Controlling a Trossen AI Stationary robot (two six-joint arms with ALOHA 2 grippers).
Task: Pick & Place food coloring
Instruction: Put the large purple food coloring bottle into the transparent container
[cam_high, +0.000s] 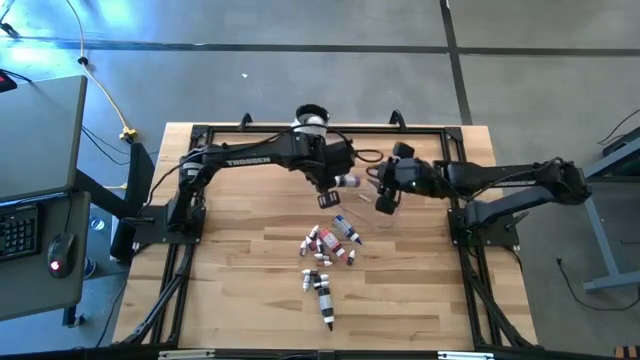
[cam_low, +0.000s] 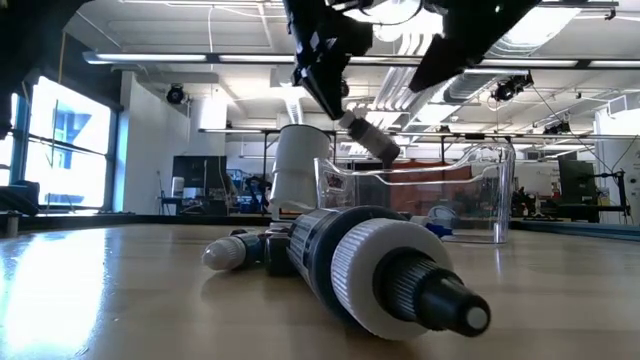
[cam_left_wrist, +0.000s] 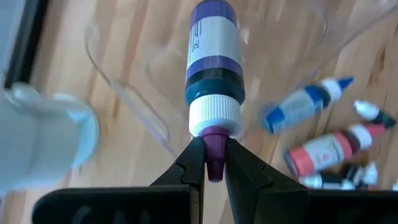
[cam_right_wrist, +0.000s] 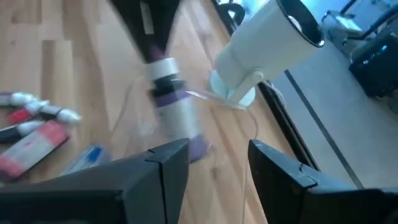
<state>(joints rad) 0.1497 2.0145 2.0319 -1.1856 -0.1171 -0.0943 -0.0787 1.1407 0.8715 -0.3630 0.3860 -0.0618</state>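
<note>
A purple food coloring bottle (cam_left_wrist: 213, 56) with a white label and white collar hangs in my left gripper (cam_left_wrist: 214, 163), which is shut on it above the clear bowl (cam_low: 470, 205). In the low view the bottle (cam_low: 368, 138) slants over the bowl's rim. My right gripper (cam_right_wrist: 214, 165) is open and close beside that bottle (cam_right_wrist: 171, 102), touching nothing. Several more small bottles (cam_high: 330, 245) lie on their sides on the wooden table, one of them (cam_low: 380, 265) right in front of the low camera. The tall white cup (cam_low: 298, 170) stands behind the bowl. My left gripper pinches the bottle's purple nozzle tip (cam_left_wrist: 214, 149) between its two fingers, just past the white collar. The fingers come from above, slanting down. The bottle is lifted clear, tilted, with its base end pointing away from the fingers over the bowl.
A black frame (cam_high: 200, 135) runs around the wooden table. The white cup (cam_high: 312, 118) stands at the far edge. Loose bottles (cam_left_wrist: 323, 152) lie just near of the bowl. Bare wood (cam_high: 240, 290) lies near the front left.
</note>
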